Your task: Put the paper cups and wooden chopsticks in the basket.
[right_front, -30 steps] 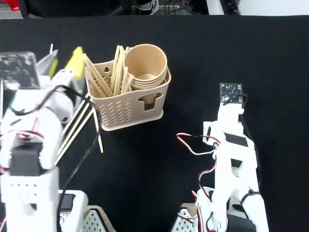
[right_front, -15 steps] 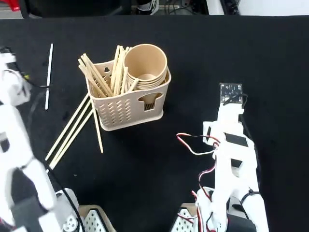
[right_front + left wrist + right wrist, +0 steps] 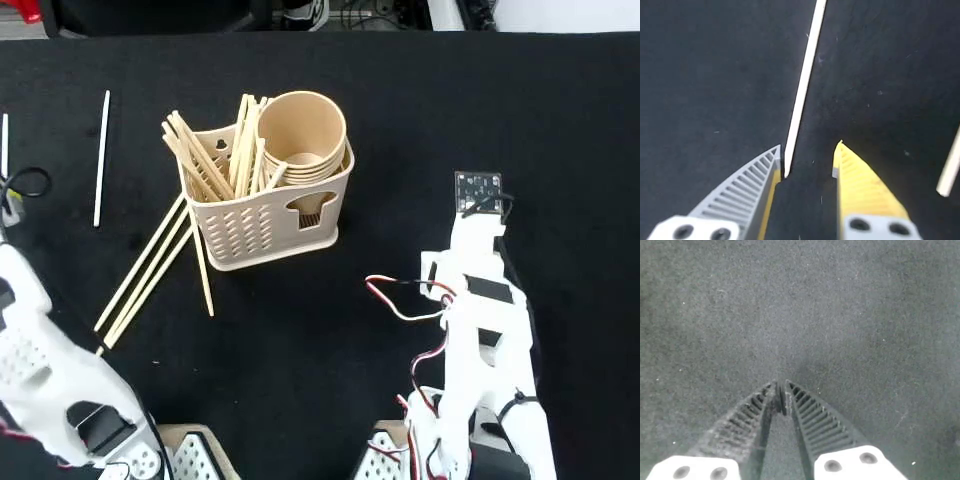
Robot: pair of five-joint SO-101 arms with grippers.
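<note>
My white arms (image 3: 480,330) carry red and black cables (image 3: 384,281); my left gripper (image 3: 809,145) has one grey ribbed finger (image 3: 757,175), one yellow.

High view: bright, even light from overhead, diffuse. Black table cloth (image 3: 420,100) matte, no glare. Basket (image 3: 265,230) casts only a faint soft shadow on the cloth. Cup (image 3: 300,125) lit well inside, slight shade on one inner wall. Right arm (image 3: 480,330) white, nr washed out. L wrist view: dimmer, cloth v. dark, white stick (image 3: 802,90) bright vs bkgd, left gripper (image 3: 809,152) evenly lit. R wrist view: flat light, cloth looks lighter, slightly darker patch beside right gripper (image 3: 781,390) tips
</note>
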